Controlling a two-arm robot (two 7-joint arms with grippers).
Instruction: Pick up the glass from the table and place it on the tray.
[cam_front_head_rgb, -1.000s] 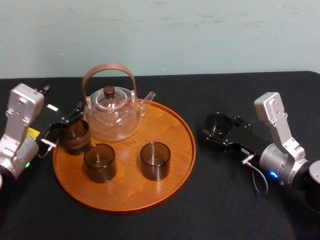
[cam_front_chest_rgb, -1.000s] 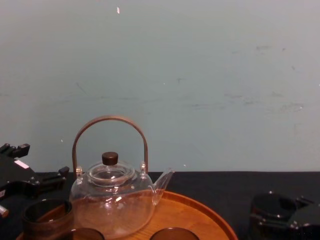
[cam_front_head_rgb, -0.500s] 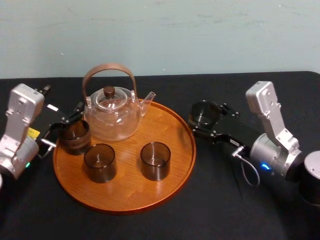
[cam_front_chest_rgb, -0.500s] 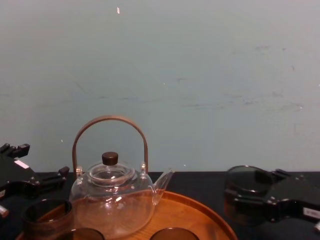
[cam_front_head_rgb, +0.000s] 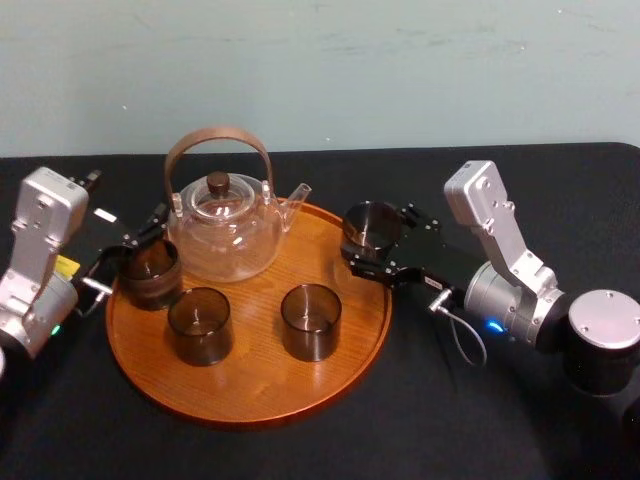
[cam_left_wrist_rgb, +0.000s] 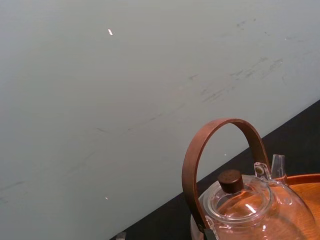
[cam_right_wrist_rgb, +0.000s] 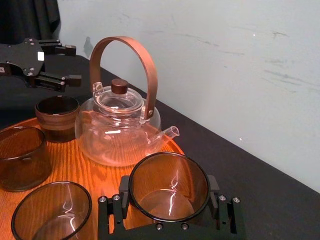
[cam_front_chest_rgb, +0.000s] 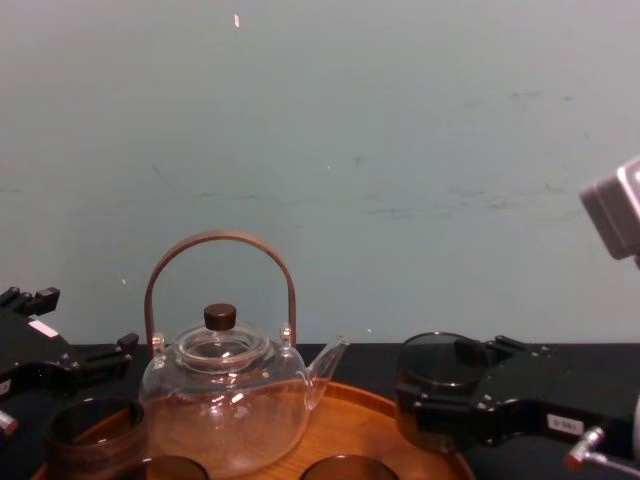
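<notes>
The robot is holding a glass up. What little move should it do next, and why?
Probably slide the glass a little further in over the tray, then lower it. The right gripper holds it in the air above the tray's right rim, so lowering here might tip it. The left gripper sits open by the brown cup.

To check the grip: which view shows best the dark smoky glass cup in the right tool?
The right wrist view: the dark smoky glass cup is close, its whole rim visible between the jaws of the right tool. The head view shows it farther off, from above; the chest view, from the side.
</notes>
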